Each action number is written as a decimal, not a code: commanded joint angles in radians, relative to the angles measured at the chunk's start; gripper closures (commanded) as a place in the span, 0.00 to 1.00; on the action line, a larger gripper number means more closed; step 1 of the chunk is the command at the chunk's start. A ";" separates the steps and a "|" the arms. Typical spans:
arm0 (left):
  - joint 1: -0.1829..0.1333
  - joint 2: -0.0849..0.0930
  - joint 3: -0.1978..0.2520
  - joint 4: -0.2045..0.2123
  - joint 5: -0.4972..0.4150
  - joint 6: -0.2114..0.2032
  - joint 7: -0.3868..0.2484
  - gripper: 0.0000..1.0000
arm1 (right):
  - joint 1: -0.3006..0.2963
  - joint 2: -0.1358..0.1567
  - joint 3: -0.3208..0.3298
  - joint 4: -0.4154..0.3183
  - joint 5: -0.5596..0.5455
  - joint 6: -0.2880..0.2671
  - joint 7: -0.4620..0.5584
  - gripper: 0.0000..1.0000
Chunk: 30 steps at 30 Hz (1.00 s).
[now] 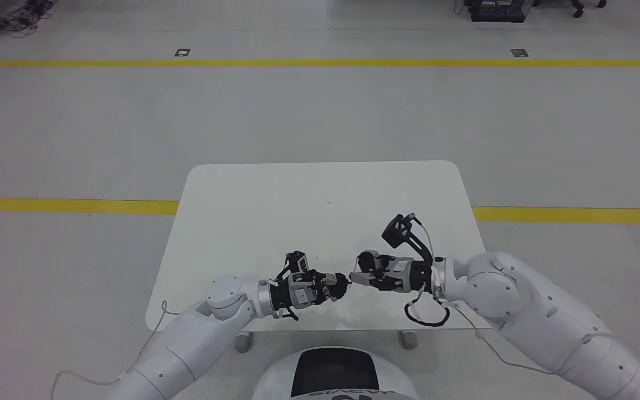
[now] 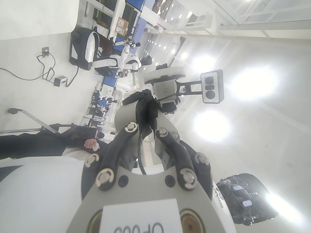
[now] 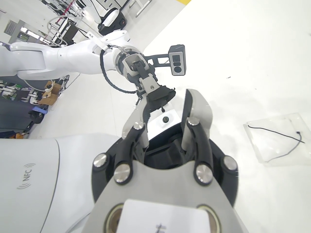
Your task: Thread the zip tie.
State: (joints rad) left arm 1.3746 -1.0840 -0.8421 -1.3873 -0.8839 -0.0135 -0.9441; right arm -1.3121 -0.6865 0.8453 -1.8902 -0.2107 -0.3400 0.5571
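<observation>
My left gripper (image 1: 338, 284) hovers well above the table's front edge, its black pads (image 2: 145, 112) pressed together on a thin black zip tie (image 2: 140, 146). A short end of the tie (image 3: 162, 109) pokes out below those pads in the right wrist view. My right gripper (image 1: 358, 278) faces it tip to tip, almost touching. Its fingers (image 3: 196, 107) stand partly open, and my right gripper (image 3: 168, 98) has nothing between them. The left pads sit just beyond its tips.
A clear plastic sheet (image 3: 289, 122) lies flat on the white table (image 1: 320, 200), off to the side of my right gripper, with two loose black zip ties (image 3: 277, 132) on it.
</observation>
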 commanded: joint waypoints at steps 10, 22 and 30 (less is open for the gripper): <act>0.000 0.000 0.000 0.000 0.000 0.000 0.000 1.00 | -0.041 0.024 0.066 -0.025 0.033 0.000 -0.001 0.00; 0.011 0.001 -0.008 -0.015 -0.024 -0.018 -0.001 1.00 | -0.041 0.024 0.066 -0.025 0.033 0.000 -0.001 0.00; 0.032 0.006 -0.049 0.001 -0.155 -0.048 -0.141 1.00 | -0.059 0.021 0.081 -0.055 0.079 0.000 -0.031 0.00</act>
State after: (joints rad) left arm 1.4045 -1.0782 -0.8889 -1.3874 -1.0314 -0.0561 -1.0732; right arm -1.3682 -0.6663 0.9213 -1.9388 -0.1434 -0.3400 0.5281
